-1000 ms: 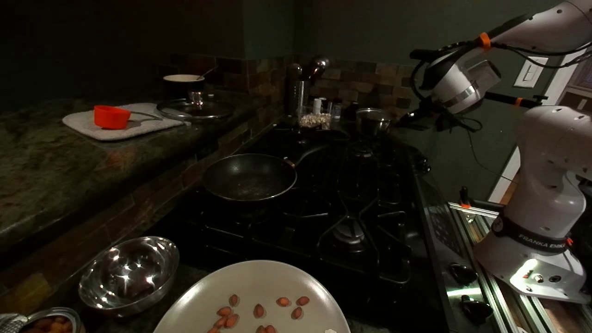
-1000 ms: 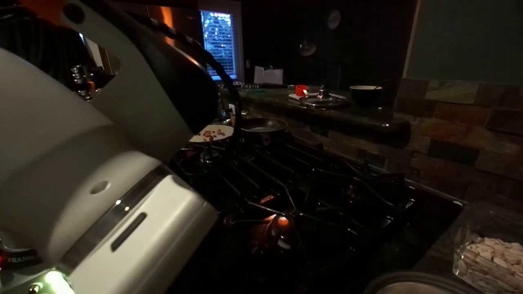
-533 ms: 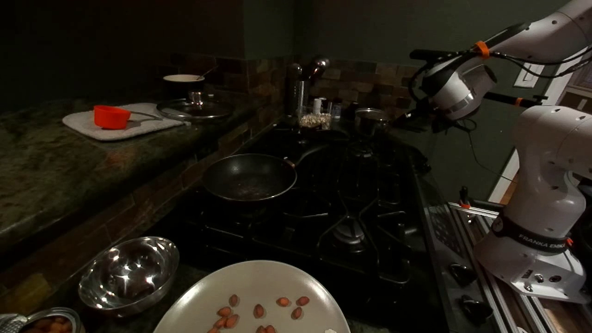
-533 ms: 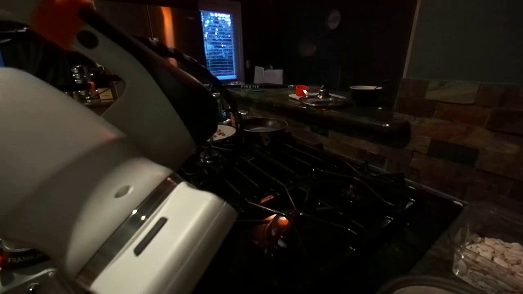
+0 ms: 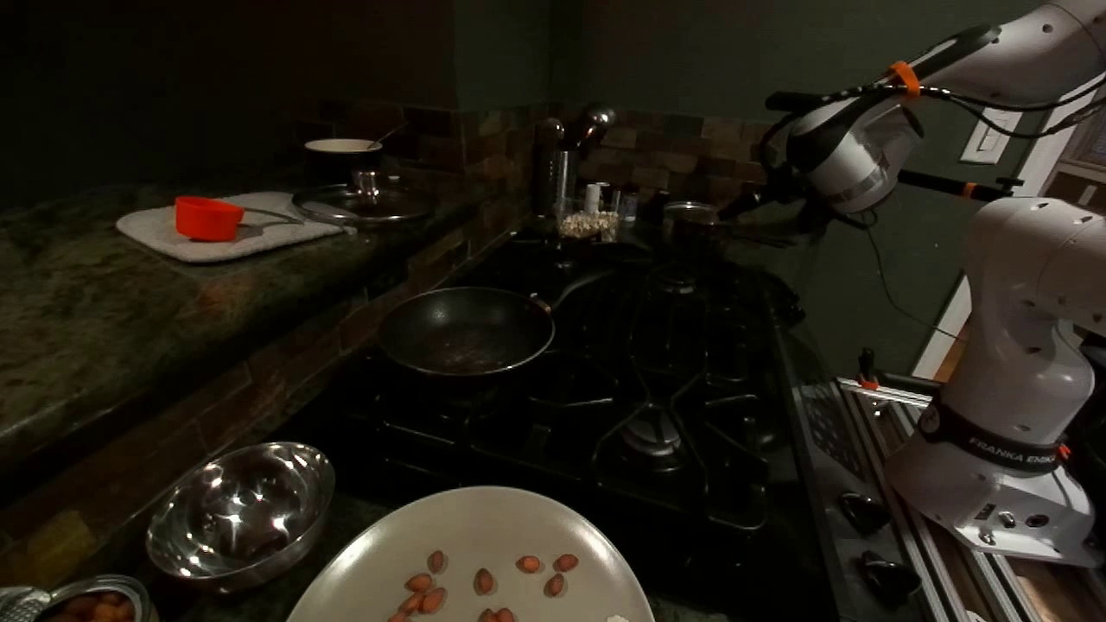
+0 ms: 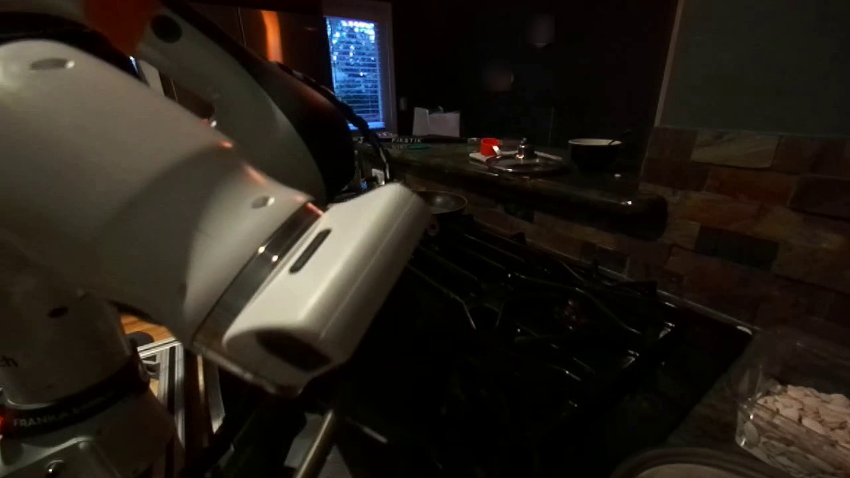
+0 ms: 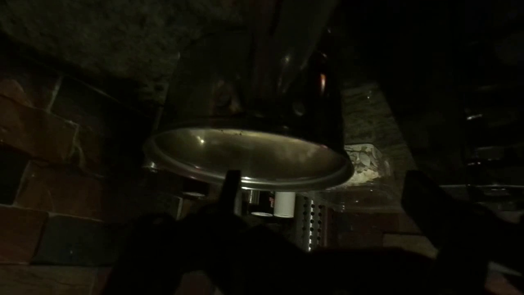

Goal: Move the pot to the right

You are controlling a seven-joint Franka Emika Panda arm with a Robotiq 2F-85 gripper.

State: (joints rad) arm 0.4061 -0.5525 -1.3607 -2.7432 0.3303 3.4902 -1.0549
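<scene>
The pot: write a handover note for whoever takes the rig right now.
Gripper: open, jaws apart in the wrist view; one jaw overlaps the pot there, contact unclear.
Pot: in an exterior view, by the far end of the stove, near the clear container of pale pieces; its base is too dark to place.
Done: pot gripped, shifted and let go; gripper is up close to it, with no closed grip on it.
Left, likely: just back away from the pot.
</scene>
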